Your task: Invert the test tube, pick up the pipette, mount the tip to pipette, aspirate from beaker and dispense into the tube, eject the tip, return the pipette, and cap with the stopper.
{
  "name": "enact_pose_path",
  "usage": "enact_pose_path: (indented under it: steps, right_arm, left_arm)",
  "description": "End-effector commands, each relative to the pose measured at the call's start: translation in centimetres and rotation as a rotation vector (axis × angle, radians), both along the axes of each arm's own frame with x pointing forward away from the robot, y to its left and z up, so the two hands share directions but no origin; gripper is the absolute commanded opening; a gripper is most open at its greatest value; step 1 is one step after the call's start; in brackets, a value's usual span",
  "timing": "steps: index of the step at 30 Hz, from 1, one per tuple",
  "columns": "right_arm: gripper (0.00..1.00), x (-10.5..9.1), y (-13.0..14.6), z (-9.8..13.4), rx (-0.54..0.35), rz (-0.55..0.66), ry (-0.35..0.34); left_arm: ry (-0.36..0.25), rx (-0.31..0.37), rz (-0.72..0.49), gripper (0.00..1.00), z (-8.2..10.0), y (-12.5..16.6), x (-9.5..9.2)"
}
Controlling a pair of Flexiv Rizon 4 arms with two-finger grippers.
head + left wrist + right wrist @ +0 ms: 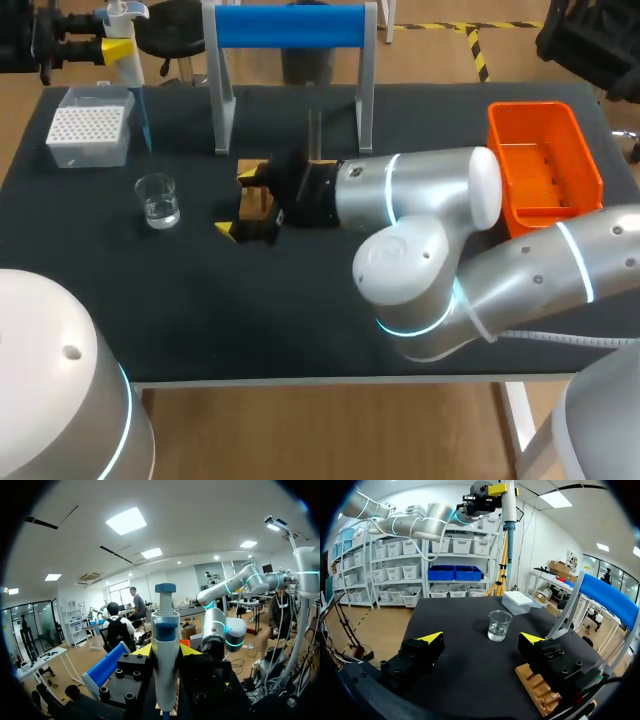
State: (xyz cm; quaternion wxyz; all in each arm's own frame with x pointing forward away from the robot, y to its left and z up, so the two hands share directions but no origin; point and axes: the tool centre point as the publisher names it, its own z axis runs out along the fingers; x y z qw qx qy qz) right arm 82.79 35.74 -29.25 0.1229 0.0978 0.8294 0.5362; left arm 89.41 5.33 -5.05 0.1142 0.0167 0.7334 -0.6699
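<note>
Right arm lies across from the right, right claw wide open at mid-frame, low over the surface, beaker just left. Upper left, left claw clamps the pipette upright beside the tip box.

White arms, cyan-lit joint rings; right claw black, yellow-tipped, seemingly bolted.

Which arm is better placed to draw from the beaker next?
Left: the left gripper holds the pipette near the beaker; the right gripper is open and empty.
</note>
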Motion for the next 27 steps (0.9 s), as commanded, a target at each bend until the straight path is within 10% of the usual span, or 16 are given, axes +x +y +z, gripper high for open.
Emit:
enact_pose_path:
  steps: [1, 27]
  right_arm:
    - [1.0, -0.1, 0.2, 0.0, -0.016, -0.009, -0.003]
    - [1.0, -0.1, 0.2, 0.0, -0.016, -0.009, -0.003]
  left_arm:
    - [-0.003, -0.001, 0.002, 0.0, 0.0, -0.1, -0.1]
    - [0.04, 0.021, 0.001, 0.0, -1.7, -0.1, 1.1]
